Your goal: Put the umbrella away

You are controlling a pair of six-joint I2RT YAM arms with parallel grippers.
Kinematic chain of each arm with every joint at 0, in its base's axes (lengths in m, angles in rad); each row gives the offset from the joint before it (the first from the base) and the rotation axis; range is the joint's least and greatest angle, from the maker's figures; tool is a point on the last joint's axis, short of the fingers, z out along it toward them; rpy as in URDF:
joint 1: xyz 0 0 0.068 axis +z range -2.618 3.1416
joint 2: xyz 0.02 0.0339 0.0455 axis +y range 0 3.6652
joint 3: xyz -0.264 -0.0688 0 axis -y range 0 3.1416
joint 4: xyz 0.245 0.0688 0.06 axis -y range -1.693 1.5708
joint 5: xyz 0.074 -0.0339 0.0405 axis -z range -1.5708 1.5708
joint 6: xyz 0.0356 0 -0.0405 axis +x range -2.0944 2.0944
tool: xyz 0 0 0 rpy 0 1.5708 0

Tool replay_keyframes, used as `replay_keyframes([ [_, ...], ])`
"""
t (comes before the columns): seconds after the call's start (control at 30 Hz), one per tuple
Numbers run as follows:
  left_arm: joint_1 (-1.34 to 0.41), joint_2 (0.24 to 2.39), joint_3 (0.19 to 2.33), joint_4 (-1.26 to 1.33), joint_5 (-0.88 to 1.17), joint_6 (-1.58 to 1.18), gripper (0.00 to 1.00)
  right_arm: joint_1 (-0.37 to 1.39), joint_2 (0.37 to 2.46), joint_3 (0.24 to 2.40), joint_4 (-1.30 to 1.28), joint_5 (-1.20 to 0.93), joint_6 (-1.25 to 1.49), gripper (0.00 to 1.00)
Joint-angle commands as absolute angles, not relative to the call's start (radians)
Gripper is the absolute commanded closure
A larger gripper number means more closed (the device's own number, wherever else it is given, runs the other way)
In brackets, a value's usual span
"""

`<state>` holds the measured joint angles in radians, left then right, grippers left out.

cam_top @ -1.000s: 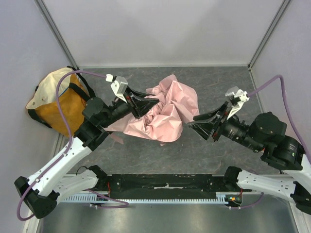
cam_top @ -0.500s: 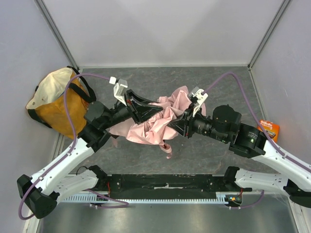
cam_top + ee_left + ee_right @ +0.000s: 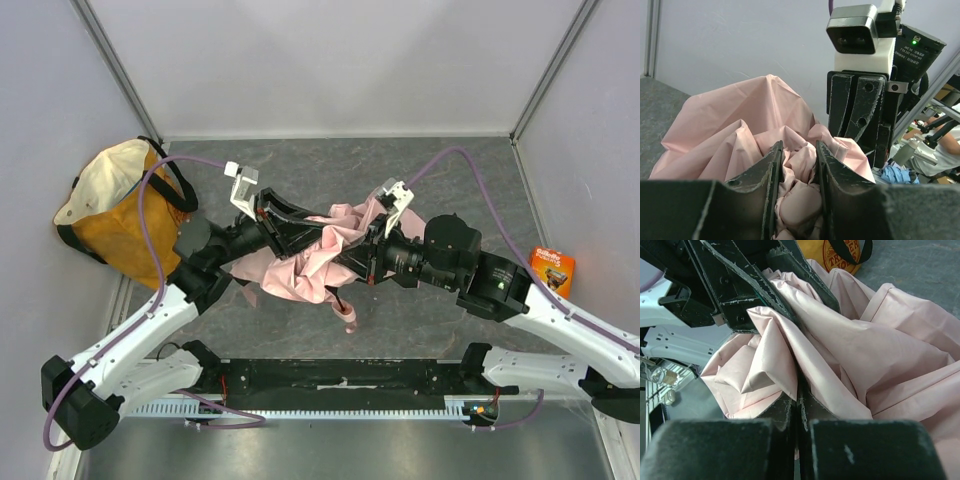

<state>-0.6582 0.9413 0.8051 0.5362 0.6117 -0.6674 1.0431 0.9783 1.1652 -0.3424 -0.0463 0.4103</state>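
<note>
- We see the pale pink fabric folding umbrella (image 3: 300,272) held crumpled above the grey stone-patterned counter (image 3: 460,175). It is well to the right of the orange-and-cream cloth tote bag (image 3: 110,215) and does not touch it.
- The left fingers (image 3: 290,222) reach in from the tote bag's side and pinch a bunch of the umbrella's canopy. In the left wrist view, pink folds fill the narrow gap between them.
- The right fingers (image 3: 355,262) meet the umbrella on the side away from the tote bag. They are almost pressed together, with a thin fold of pink cloth caught between them.
- The two pairs of fingers point tip towards tip, close together, with the gathered canopy between them.
- A thin pink strap (image 3: 347,312) trails out of the bundle's near edge, farther from the tote bag than the left fingers.
- A small orange packet (image 3: 553,268) lies across the counter from the tote bag, beside the opposite wall.
</note>
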Motion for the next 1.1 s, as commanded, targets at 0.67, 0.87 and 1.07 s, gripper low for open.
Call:
replay_keyframes([
  [0.67, -0.673, 0.896, 0.718, 0.597, 0.301, -0.920, 0.98, 1.040, 0.994, 1.348, -0.581, -0.023, 0.376, 0.33],
  [0.87, -0.673, 0.891, 0.683, 0.617, 0.103, -0.825, 0.98, 1.049, 1.057, 1.459, -0.762, 0.072, 0.367, 0.21],
  [1.07, -0.673, 0.888, 0.709, 0.540, 0.008, -0.792, 0.98, 1.138, 1.150, 1.597, -0.874, 0.233, 0.315, 0.14],
])
